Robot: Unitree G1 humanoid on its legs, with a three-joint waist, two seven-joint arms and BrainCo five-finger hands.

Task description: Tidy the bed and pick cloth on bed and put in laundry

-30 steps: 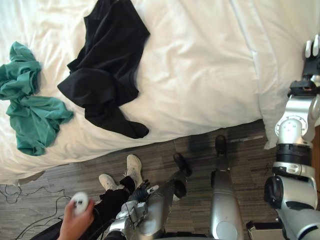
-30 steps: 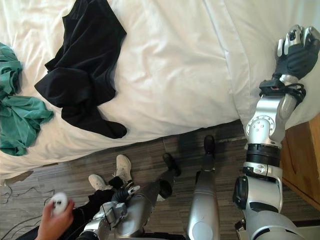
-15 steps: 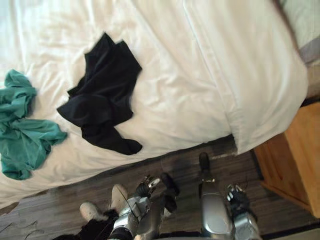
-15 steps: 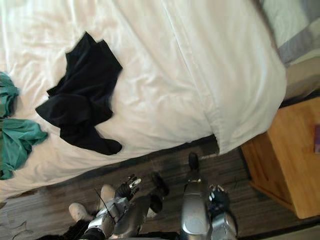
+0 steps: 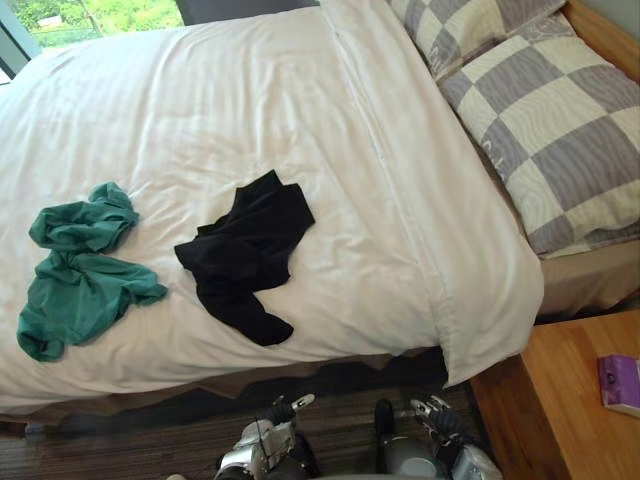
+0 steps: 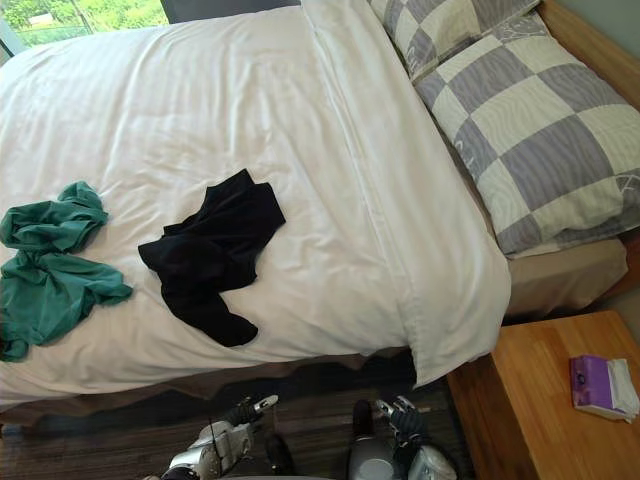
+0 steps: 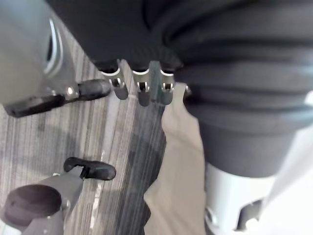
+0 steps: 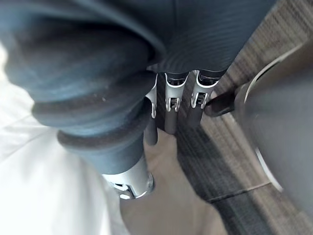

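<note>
Two cloths lie on the white duvet [image 5: 380,190] of the bed. A crumpled black cloth [image 5: 247,252] rests near the middle of the front half, and a bunched green cloth [image 5: 76,266] lies to its left, apart from it. Both of my hands hang low over the dark wood floor at the foot of the views, short of the bed's near edge. My left hand [image 5: 277,412] has straight fingers [image 7: 142,90] and holds nothing. My right hand [image 6: 400,416] also has straight fingers [image 8: 175,105] and is empty.
Two grey-and-cream checked pillows [image 5: 560,130] lie at the head of the bed on the right. A wooden nightstand [image 5: 560,400] stands at the lower right, bearing a purple box [image 5: 620,383]. A window [image 5: 90,12] shows past the far left corner.
The camera has swung up and now takes in the whole bed. My right arm came down from the duvet's right edge to hang by the floor, and its fingers uncurled.
</note>
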